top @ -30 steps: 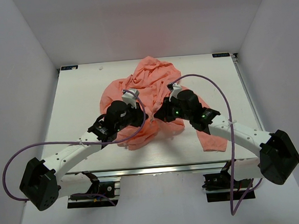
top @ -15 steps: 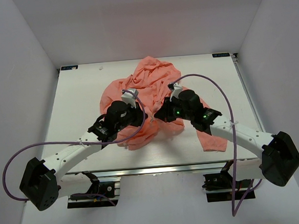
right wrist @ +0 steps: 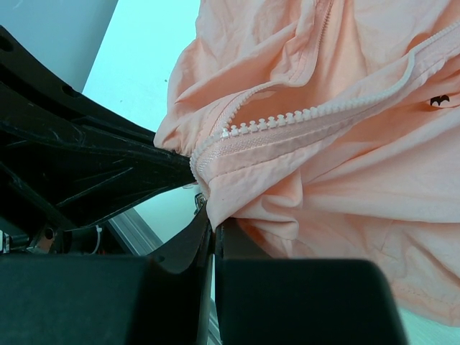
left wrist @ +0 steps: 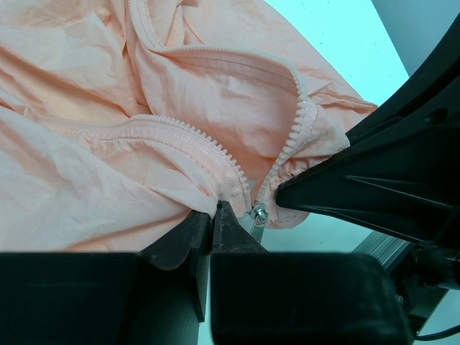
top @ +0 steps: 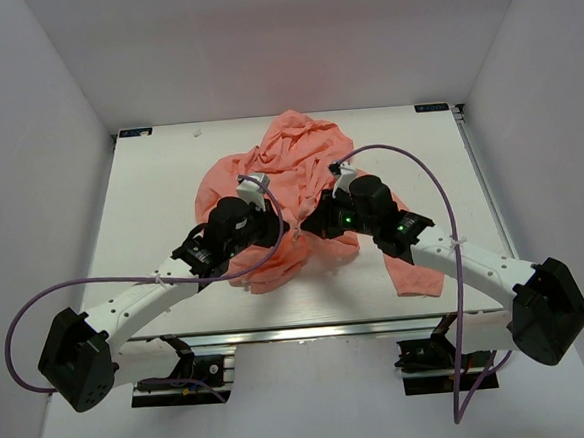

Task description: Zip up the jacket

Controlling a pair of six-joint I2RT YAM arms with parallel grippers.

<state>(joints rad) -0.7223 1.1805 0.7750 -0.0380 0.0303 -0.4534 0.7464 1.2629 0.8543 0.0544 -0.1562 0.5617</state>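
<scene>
My right arm has crept slightly outward; nothing else has shifted. From above, the salmon jacket [top: 288, 164] lies crumpled mid-table [top: 150, 189], with my left gripper [top: 281, 230] and right gripper [top: 309, 225] meeting at its near edge. Left wrist: jaws pinched on the hem beside the zipper slider [left wrist: 257, 213]. Right wrist: jaws clamped on fabric under the zipper teeth [right wrist: 302, 115]

— What sort of place is shown?
— A robotics lab cell is indicated: a white worktop [top: 150, 199] is boxed in by plain white panels [top: 280, 49] on three sides.
— What else supports that?
— A left arm [top: 128, 306] and a right arm [top: 475, 261] are bolted along its near edge, on the near side of an aluminium rail [top: 300, 333], and purple cables [top: 455, 308] are left looping.
</scene>
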